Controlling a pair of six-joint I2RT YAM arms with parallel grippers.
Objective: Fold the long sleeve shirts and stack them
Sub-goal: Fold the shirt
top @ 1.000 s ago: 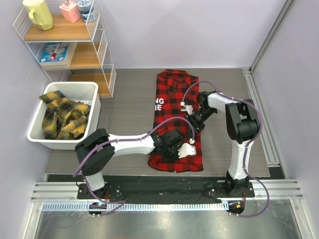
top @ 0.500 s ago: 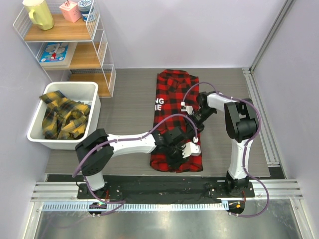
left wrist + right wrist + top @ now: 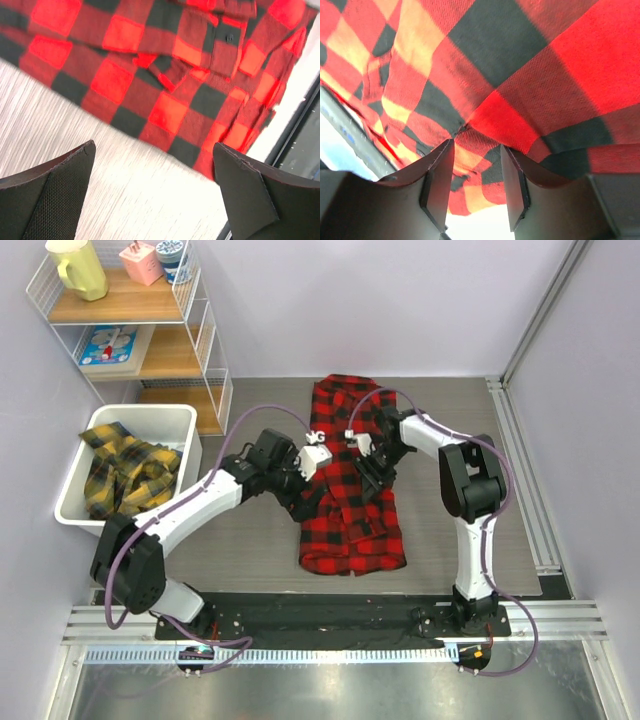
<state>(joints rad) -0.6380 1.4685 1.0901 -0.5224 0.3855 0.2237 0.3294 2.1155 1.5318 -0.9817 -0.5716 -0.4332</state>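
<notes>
White bin beside wire shelf

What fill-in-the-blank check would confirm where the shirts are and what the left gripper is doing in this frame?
1. The yellow-and-black shirts lie heaped in a white ___.
2. The left gripper is ___, with nothing between its fingers.
3. The red-and-black shirt lies on the ___.

Missing words: bin; open; table.
</notes>
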